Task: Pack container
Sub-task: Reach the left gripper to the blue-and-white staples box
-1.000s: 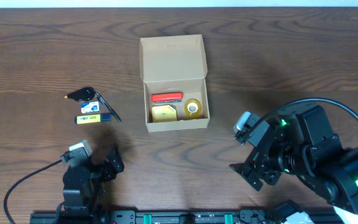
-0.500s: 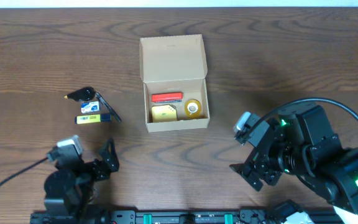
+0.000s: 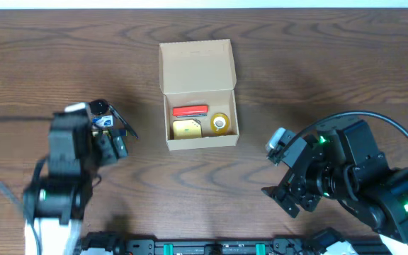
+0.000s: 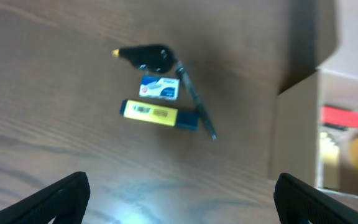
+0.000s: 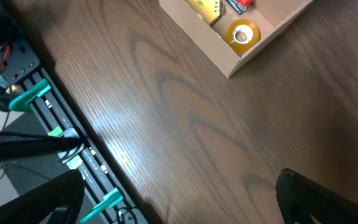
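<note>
The container (image 3: 197,71), a brown cardboard box with its flap lid standing open, sits mid-table. Inside lie a red item (image 3: 189,110), a yellow item (image 3: 185,129) and a tape roll (image 3: 220,122). Left of it are a black item (image 4: 145,56), a white-blue eraser (image 4: 160,87), a yellow-blue bar (image 4: 159,114) and a dark pen (image 4: 196,99). My left gripper (image 3: 110,145) hovers open just short of these small items, nothing between its fingers (image 4: 61,196). My right gripper (image 3: 278,173) is open and empty, front right of the container (image 5: 241,37).
In the overhead view the left arm (image 3: 66,170) covers the yellow-blue bar. The container's side wall (image 4: 294,124) stands at the right of the left wrist view. A rail with green clamps (image 5: 48,124) runs along the table's front edge.
The left arm has risen from the front edge and moved back toward the small items, now covering the yellow-blue bar in the overhead view. The right arm has not moved.
</note>
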